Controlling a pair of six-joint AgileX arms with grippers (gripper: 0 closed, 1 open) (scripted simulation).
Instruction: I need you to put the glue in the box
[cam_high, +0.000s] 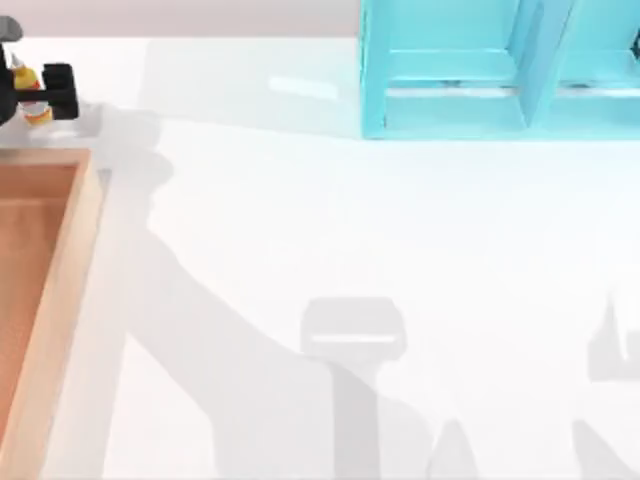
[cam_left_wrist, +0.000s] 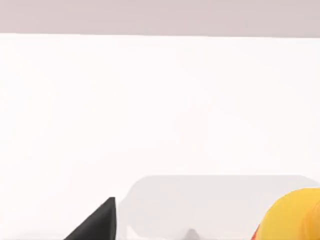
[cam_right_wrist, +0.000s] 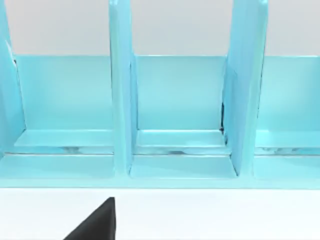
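Yellow-orange glue (cam_left_wrist: 296, 215), red-white label, in left gripper (cam_high: 30, 90) jaws, beyond box (cam_high: 60, 290).

The yellow-orange glue (cam_high: 33, 95) sits, apparently gripped, just beyond the wooden box (cam_high: 62, 290).

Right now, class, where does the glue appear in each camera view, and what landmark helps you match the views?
Top view: the glue sits at the far upper left, between the left gripper's black fingers, just beyond the box.
Left wrist view: its yellow body fills the lower right corner.
Right wrist view: not in it.
Shared landmark: the white table, also.
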